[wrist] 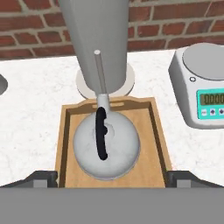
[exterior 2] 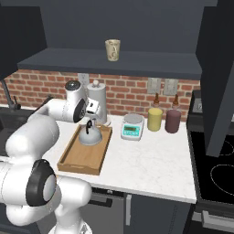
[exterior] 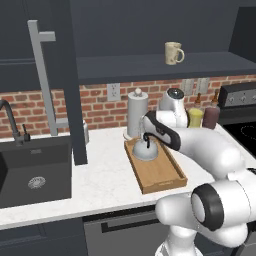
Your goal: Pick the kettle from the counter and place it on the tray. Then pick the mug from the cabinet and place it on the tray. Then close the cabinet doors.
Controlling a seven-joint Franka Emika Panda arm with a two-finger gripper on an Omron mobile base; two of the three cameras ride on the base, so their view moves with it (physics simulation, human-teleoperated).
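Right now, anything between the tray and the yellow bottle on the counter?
Yes. In the right base view the white-and-teal scale sits on the counter between the tray and the yellow bottle.

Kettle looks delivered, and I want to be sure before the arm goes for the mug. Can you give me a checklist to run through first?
1. Kettle sits upright inside the tray: ok.
2. End effector open, tips either side of the kettle, gripping nothing: ok.
3. Mug upright on the cabinet shelf: ok.
4. Cabinet door swung open, shelf reachable: ok.
5. Clear of paper-towel holder when lifting: cannot tell.
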